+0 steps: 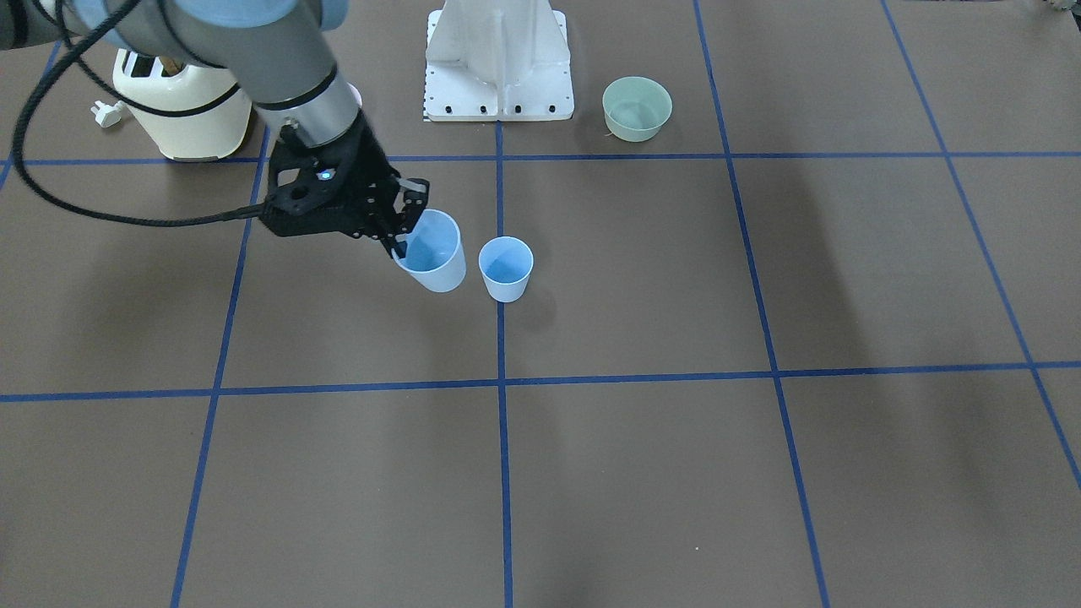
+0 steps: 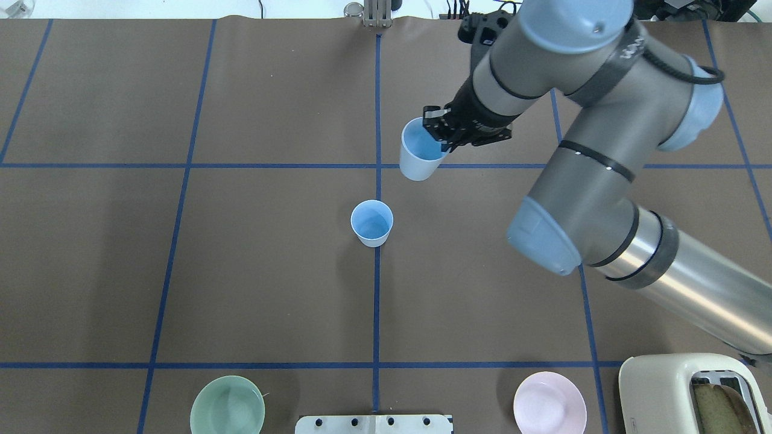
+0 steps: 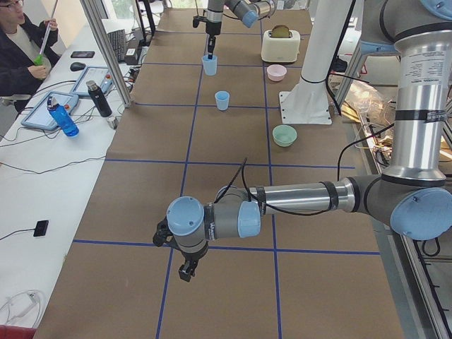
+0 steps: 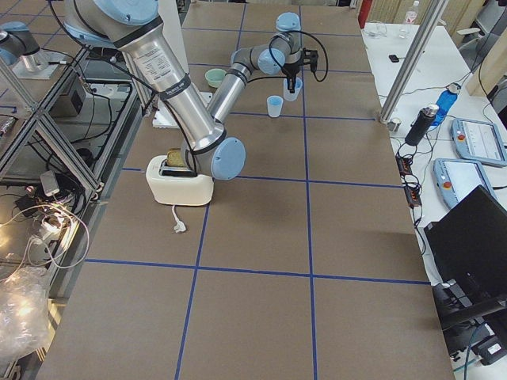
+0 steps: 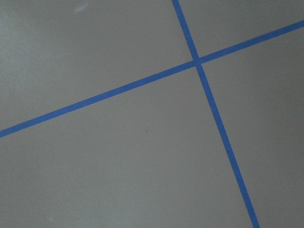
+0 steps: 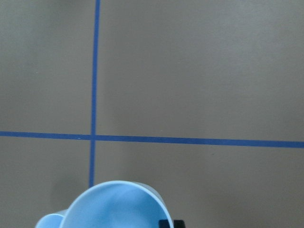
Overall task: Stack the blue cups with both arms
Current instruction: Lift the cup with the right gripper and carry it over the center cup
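Cups sat near each other but apart. The right claw [image 2: 439,134] was clenched on the rim of the held cup [image 2: 417,160], one finger inside and one outside, mouth up, seemingly clear of the surface [image 2: 241,271]. The free cup [image 2: 372,223] stood upright on the centre tape line [image 2: 377,301], to the robot's left of the held one and a little nearer its base. I reckoned the carry was short: leftward, then straight down. The left claw [image 3: 185,270] hung well away; released or clenched, I couldn't tell.

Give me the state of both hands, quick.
Left hand: cannot tell, it shows only in the left side view.
Right hand: closed on a cup, pinching its rim.
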Motion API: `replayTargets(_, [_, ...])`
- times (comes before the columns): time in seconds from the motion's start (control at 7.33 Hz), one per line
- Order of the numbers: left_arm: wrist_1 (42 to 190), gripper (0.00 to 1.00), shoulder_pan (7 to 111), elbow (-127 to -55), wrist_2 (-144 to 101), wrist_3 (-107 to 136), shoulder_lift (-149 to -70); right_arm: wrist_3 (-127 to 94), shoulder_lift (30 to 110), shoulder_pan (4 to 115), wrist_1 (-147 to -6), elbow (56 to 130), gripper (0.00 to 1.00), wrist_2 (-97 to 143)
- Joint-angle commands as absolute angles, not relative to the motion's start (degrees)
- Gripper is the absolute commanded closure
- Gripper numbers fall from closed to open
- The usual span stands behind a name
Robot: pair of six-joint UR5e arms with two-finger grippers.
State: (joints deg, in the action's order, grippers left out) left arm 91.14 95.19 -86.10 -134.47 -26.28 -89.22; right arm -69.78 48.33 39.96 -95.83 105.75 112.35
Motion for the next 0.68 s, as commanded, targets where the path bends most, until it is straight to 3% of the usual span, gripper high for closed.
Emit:
replayTargets(0.0, [91.1,0.01,95.2,-86.0,-134.5,-26.3,-89.1,-77.2,42.7,30.1,-100.7,103.6,1.00,100.2])
replayTargets(0.55, [91.1,0.01,95.2,-86.1,-134.5,-26.4,-88.7,-77.3,43.2,27.6,-100.6,100.1,1.00,98.0])
